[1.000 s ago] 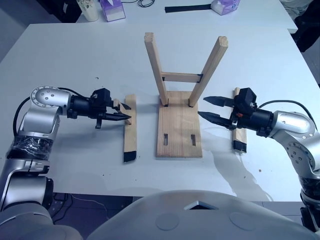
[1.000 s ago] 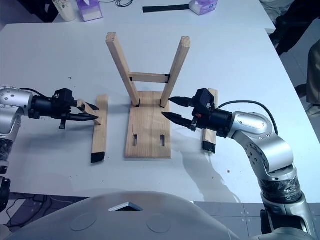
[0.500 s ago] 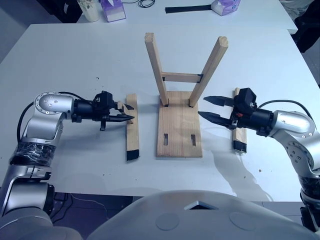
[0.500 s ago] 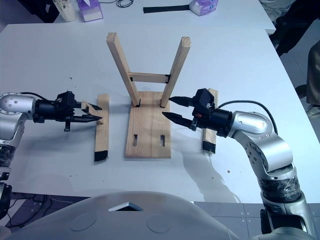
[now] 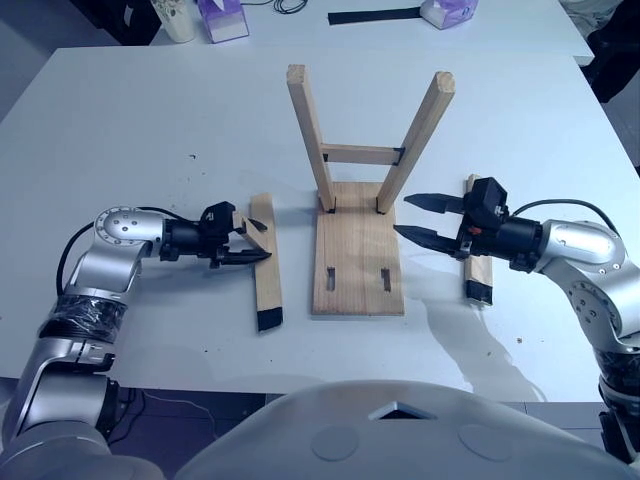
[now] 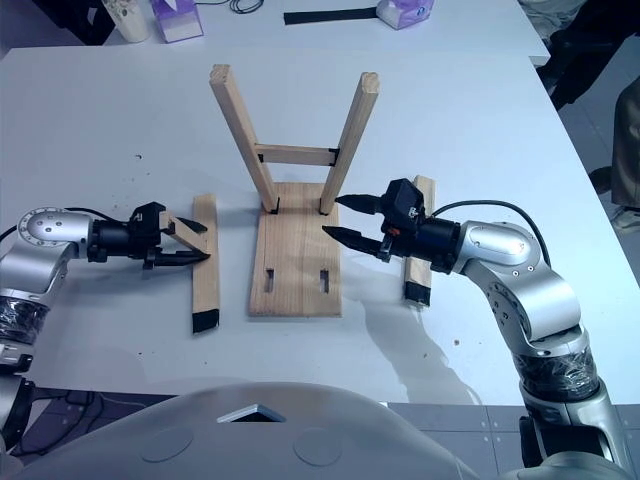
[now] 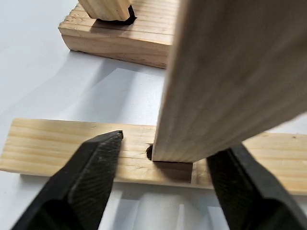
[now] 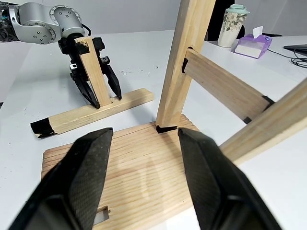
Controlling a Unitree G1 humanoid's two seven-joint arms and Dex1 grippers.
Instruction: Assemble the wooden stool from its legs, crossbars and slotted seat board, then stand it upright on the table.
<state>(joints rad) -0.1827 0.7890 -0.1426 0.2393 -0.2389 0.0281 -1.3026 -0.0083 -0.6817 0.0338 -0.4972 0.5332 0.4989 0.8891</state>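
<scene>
The slotted seat board (image 5: 358, 262) lies flat mid-table. Two legs (image 5: 310, 130) (image 5: 415, 135) stand in its far slots, joined by a crossbar (image 5: 360, 155). To its left a loose leg (image 5: 265, 270) lies on the table with a short crossbar (image 8: 93, 72) standing in it. My left gripper (image 5: 252, 245) is opening around that short crossbar, one finger on each side. My right gripper (image 5: 418, 217) hovers open just right of the board, near the right standing leg. A second loose leg (image 5: 476, 262) lies under my right wrist.
A cup (image 5: 178, 18), two tissue boxes (image 5: 222, 18) (image 5: 445, 12) and a black strip (image 5: 375, 17) sit along the table's far edge. Bare tabletop (image 5: 130, 120) lies on both sides of the board and in front of it.
My left gripper has moved down, and the lying leg has swung, its black end shifting right and nearer. The right arm has not moved.
</scene>
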